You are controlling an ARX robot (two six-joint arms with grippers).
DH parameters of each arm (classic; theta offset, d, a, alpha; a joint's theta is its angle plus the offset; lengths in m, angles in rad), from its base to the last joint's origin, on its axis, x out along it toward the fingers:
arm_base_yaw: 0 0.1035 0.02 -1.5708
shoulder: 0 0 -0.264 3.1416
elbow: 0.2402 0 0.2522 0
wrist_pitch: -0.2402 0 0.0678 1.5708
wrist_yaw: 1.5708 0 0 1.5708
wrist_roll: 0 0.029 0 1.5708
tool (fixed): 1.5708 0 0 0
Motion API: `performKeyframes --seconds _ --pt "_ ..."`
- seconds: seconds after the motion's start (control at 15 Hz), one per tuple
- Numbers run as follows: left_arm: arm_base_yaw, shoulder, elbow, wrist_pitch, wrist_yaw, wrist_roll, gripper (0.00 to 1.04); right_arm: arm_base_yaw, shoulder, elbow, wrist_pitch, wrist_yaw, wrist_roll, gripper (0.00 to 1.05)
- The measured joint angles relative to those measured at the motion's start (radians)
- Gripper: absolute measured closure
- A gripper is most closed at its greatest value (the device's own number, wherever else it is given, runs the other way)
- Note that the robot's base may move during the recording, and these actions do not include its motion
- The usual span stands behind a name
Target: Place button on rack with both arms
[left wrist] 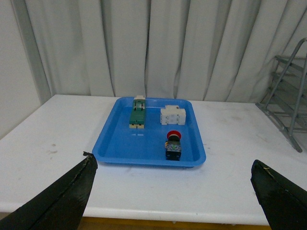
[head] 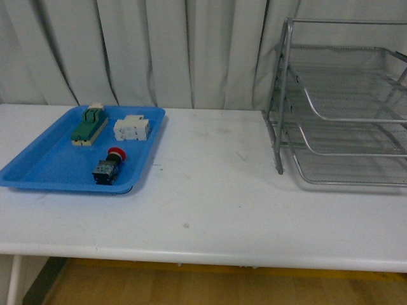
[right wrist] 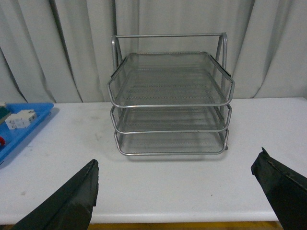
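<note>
The button [head: 107,167], red round cap on a dark body, lies in the near part of a blue tray [head: 38,166] at the table's left. It also shows in the left wrist view [left wrist: 173,145]. The silver wire-mesh rack [head: 346,101] stands at the right; it shows in the right wrist view [right wrist: 170,98] with all three tiers empty. My left gripper [left wrist: 175,191] is open, back over the table's near edge, well short of the tray [left wrist: 115,139]. My right gripper [right wrist: 177,191] is open, over the near edge in front of the rack. Neither arm shows in the front view.
In the tray behind the button lie a green-topped beige block [head: 88,125] and a white blocky component [head: 132,128]. White curtains hang behind the white table [head: 210,210]. A corner of the blue tray [right wrist: 24,127] shows in the right wrist view.
</note>
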Motion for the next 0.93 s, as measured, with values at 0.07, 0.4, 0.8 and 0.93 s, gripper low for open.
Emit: performKeyframes --seconds 0.07,0.4,0.8,0.93 --pt "0.0 0.0 0.0 0.0 0.0 0.0 0.07 0.0 0.0 0.0 0.0 0.0 0.0 0.06" --pt "0.0 0.0 0.0 0.0 0.0 0.0 0.07 0.0 0.0 0.0 0.0 0.0 0.0 0.06" --pt "0.0 0.0 0.0 0.0 0.0 0.0 0.07 0.0 0.0 0.0 0.0 0.0 0.0 0.06" --pt "0.0 0.0 0.0 0.0 0.0 0.0 0.07 0.0 0.0 0.0 0.0 0.0 0.0 0.06"
